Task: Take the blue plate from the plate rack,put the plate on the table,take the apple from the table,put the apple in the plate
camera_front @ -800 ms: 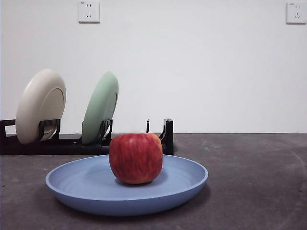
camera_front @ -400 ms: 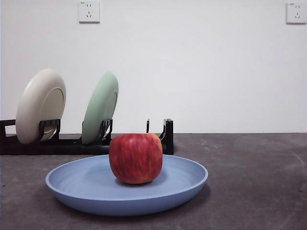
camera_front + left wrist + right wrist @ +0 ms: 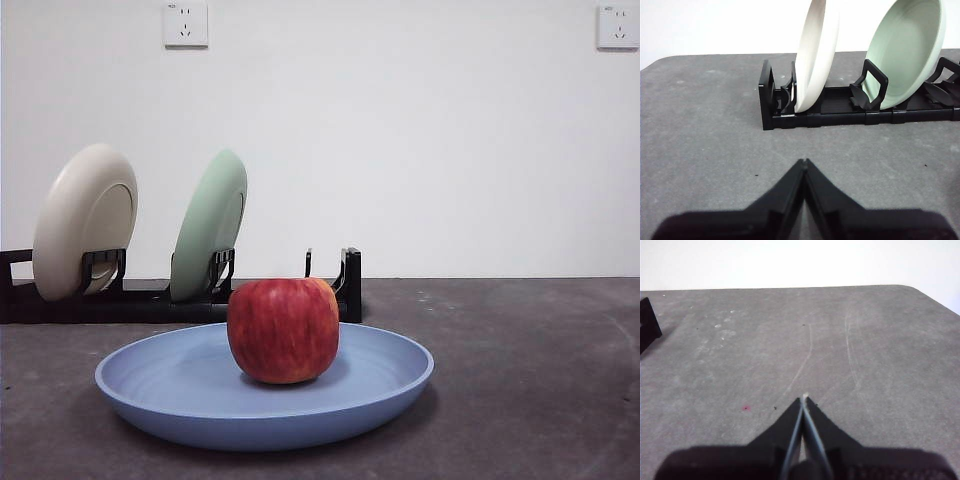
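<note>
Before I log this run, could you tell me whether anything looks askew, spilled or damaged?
Nothing stands out. The apple sits upright in the blue plate, which lies flat on the table. The cream plate and green plate stand in the plate rack.

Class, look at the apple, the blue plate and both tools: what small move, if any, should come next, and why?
Probably none beyond keeping both arms parked. The apple already sits in the blue plate on the table, and the left tool and right tool are shut, holding nothing.
</note>
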